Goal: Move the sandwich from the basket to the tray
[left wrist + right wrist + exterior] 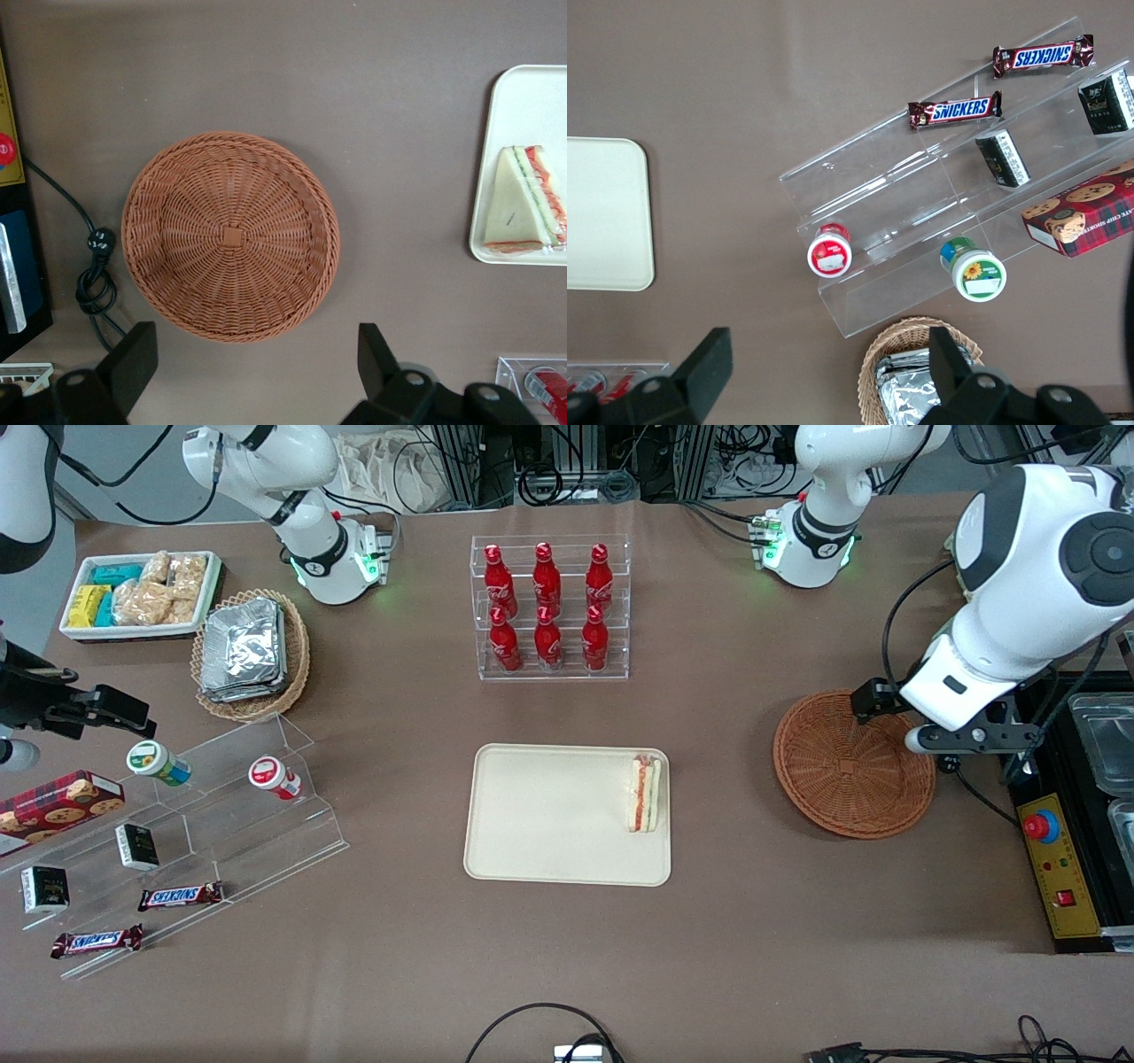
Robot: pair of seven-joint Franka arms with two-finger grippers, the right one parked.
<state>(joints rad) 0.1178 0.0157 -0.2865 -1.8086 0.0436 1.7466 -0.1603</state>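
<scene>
The gripper (252, 372) is hanging above the basket (230, 236) with fingers spread apart and holding nothing, which suggests the release is complete. The basket is sitting vacant. The sandwich (645, 794) is lying on the tray (549, 824), against the rim nearest the basket. A bottle rack (549, 607) is standing farther from the front camera, obstructing nothing.

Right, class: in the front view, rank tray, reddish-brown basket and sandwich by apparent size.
1. tray, largest
2. basket
3. sandwich, smallest, lying on the tray
The tool hangs above the basket's edge.
</scene>
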